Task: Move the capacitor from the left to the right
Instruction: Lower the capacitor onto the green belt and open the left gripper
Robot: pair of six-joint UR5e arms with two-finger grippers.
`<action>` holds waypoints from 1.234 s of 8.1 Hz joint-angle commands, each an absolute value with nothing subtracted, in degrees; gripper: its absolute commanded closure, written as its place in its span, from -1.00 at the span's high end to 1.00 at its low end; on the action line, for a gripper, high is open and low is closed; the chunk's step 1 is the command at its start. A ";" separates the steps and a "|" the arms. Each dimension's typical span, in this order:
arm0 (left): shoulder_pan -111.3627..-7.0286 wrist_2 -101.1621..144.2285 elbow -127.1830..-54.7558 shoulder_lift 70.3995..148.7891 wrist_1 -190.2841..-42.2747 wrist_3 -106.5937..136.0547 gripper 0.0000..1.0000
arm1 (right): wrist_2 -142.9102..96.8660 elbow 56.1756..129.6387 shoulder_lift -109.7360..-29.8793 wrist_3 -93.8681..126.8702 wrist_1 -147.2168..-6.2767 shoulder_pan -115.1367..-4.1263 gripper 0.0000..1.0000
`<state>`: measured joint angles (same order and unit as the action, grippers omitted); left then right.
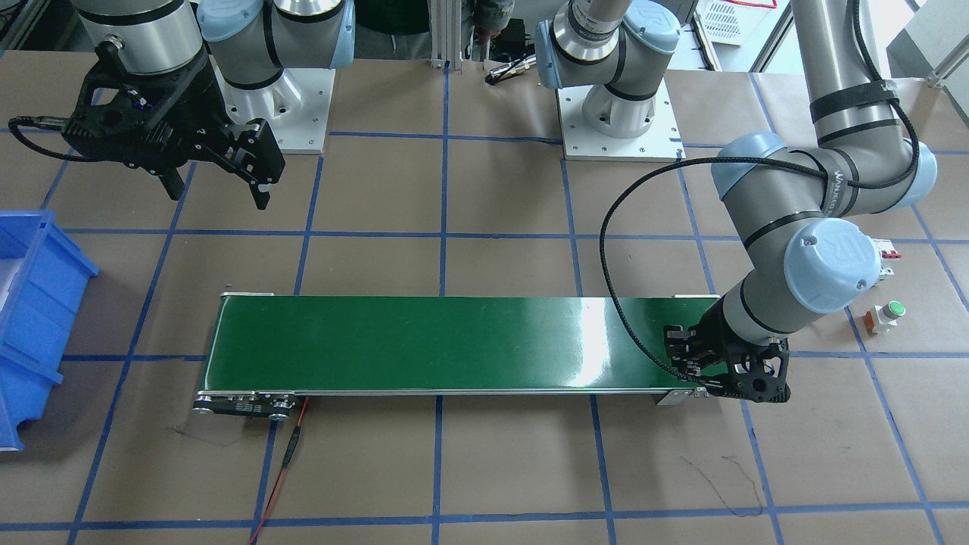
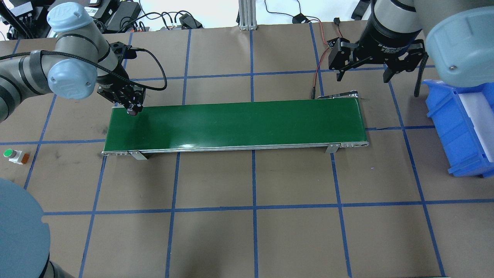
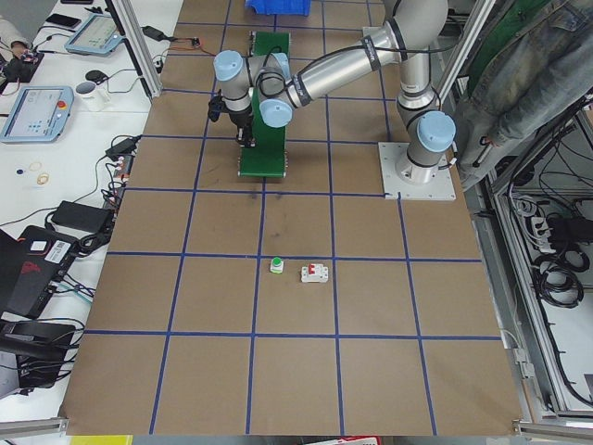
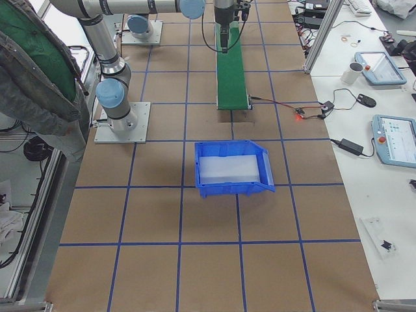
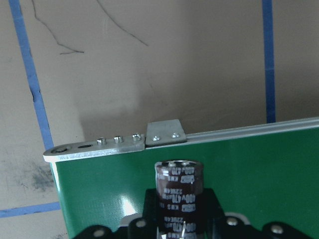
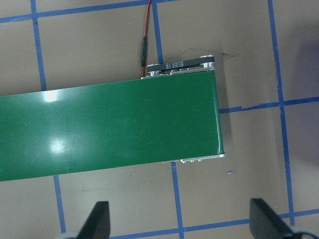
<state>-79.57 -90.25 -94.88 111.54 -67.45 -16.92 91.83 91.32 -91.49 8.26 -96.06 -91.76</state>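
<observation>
The green conveyor belt [image 2: 239, 123] is the biggest thing on our table. It runs sideways from under our left gripper [image 2: 131, 105] to a far end just below and in front of our right gripper [image 2: 362, 75]. Beyond that, off to the right gripper's outer side, sits the blue bin [image 2: 444, 112].

Our right gripper hangs above the table near the belt's right end. Its fingers are spread wide with nothing between them, and its wrist camera looks straight down on that end of the belt.

Our left gripper is low over the belt's left end, near the belt's back edge. Beyond that end on the table's left side stands the green-capped push button [image 2: 11, 154], which is not part of this job.

The capacitor [image 5: 177, 194] is clamped between the left gripper's fingers. Its long axis runs across the fingers, and its flat end cap points sideways toward the belt's back edge. We cannot tell whether it touches the belt.

So the left arm is the one that counts here. We judge that the next move is a short drop straight ahead of the fingertips, followed by a release.
</observation>
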 commanded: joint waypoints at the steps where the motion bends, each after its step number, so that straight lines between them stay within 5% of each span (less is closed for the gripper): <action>1: -79.54 -90.18 -95.18 111.71 -67.06 -16.70 -0.70 | 91.85 91.32 -91.49 8.26 -95.98 -91.76 1.00; 8: -79.54 -90.44 -98.96 111.53 -66.45 -16.17 -0.62 | 91.93 91.32 -91.49 8.26 -95.89 -91.76 1.00; 9: -79.54 -90.79 -98.88 111.53 -66.97 -16.08 -0.03 | 91.93 91.32 -91.49 8.26 -95.89 -91.76 1.00; 10: -79.45 -91.23 -98.27 111.45 -67.15 -16.17 0.99 | 91.93 91.32 -91.49 8.26 -95.89 -91.76 1.00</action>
<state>-79.53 -90.63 -98.86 111.55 -66.69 -16.17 91.91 91.32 -91.49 8.26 -95.89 -91.76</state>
